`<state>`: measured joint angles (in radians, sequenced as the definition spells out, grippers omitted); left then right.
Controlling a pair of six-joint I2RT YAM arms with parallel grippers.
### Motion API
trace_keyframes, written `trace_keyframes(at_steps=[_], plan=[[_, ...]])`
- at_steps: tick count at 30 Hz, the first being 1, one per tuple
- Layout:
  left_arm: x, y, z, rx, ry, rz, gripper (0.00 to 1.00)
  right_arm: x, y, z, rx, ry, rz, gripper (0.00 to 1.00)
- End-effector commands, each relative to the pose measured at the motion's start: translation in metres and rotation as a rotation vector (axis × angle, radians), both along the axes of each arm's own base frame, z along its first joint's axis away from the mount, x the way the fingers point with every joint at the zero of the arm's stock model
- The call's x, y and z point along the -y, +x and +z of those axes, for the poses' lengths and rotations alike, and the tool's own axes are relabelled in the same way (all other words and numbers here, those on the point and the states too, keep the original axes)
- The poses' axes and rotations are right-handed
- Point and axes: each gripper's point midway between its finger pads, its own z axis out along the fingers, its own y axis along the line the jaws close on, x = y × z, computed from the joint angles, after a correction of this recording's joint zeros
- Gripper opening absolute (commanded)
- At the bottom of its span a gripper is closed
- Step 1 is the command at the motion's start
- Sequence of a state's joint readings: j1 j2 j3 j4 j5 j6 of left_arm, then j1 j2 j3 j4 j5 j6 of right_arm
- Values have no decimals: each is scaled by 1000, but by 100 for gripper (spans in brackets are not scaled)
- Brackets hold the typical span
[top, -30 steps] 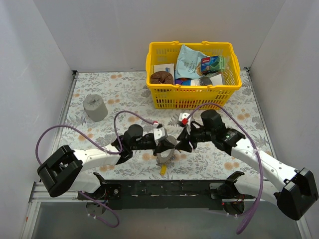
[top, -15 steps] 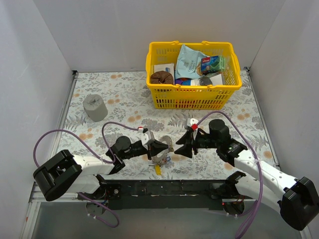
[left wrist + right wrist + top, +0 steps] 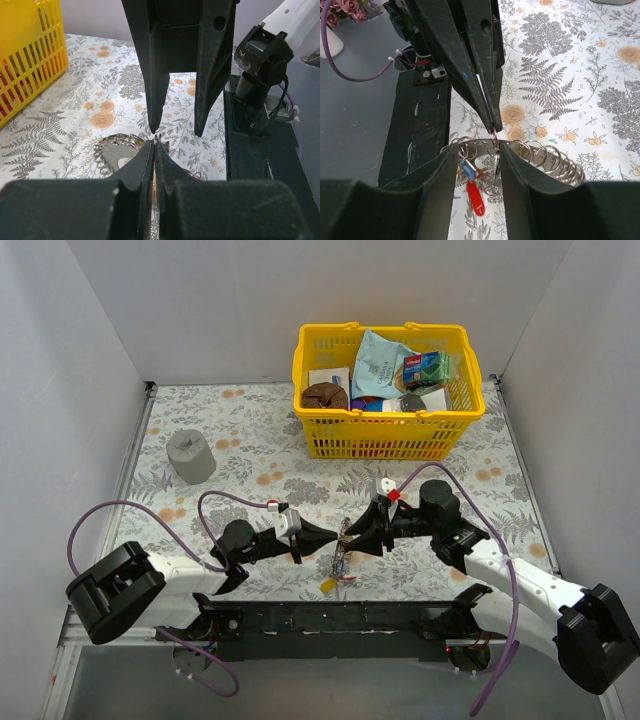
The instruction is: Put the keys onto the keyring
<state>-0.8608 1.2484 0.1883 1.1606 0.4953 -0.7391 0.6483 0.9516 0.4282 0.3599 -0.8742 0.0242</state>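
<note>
The keyring, a wide silver band hung with several small split rings, stands on edge well above the table between my two grippers. The left gripper is shut on one small split ring at the band's top; its pinched tips show in the left wrist view. From the other side, my right gripper is part open around the keyring, the band spanning its half-wide gap. Keys hang below: a blue tag and a red one. A yellow key dangles lowest.
A yellow basket full of packets stands at the back right. A grey cylinder sits at the left. The black base rail lies in front of the keyring at the near edge.
Both arms moved only a little. The right gripper let go, backed off, then closed in on the keyring again. The keyring turned on edge in the left gripper's hold.
</note>
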Motion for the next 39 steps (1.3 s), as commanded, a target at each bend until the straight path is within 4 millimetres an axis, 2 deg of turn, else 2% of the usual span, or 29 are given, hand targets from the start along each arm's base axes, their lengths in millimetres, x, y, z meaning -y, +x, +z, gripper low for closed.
trace_keyframes(at_steps=[1,25,31,39], plan=[[-3,-5,28,88,-81,-6,0,-3,-1,8,22,40,28,45],[-3,-11,37,101,-93,-37,0,-9,3,4,-12,62,25,42],[-3,-12,41,109,-102,-47,0,-11,3,4,-28,66,40,32],[-2,-15,44,114,-103,-65,0,-14,5,4,-47,60,52,3]])
